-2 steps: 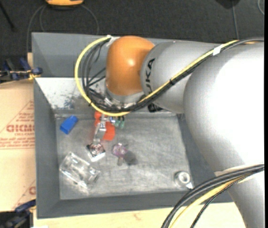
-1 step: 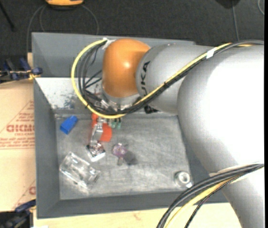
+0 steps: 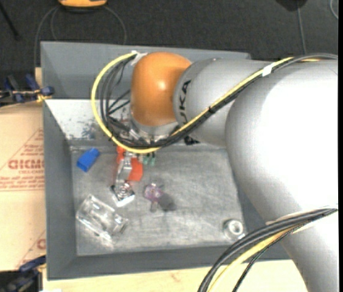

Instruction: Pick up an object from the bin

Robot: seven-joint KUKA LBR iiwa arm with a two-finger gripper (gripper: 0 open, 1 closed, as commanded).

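My gripper (image 3: pixel 123 191) hangs below the orange wrist cover, low over the middle-left of the bin floor. Its metal tip is just above the floor. An orange-red block (image 3: pixel 135 170) lies right beside it, touching or partly behind it. A small purple piece (image 3: pixel 154 192) sits a little to the right of the tip. A clear plastic container (image 3: pixel 100 218) lies on its side just below and left of the tip. A blue block (image 3: pixel 87 159) rests further to the upper left, apart from the gripper.
A small silver ring (image 3: pixel 235 227) lies near the bin's lower right corner. The arm covers the upper right part of the bin. Bare floor stretches between the purple piece and the ring.
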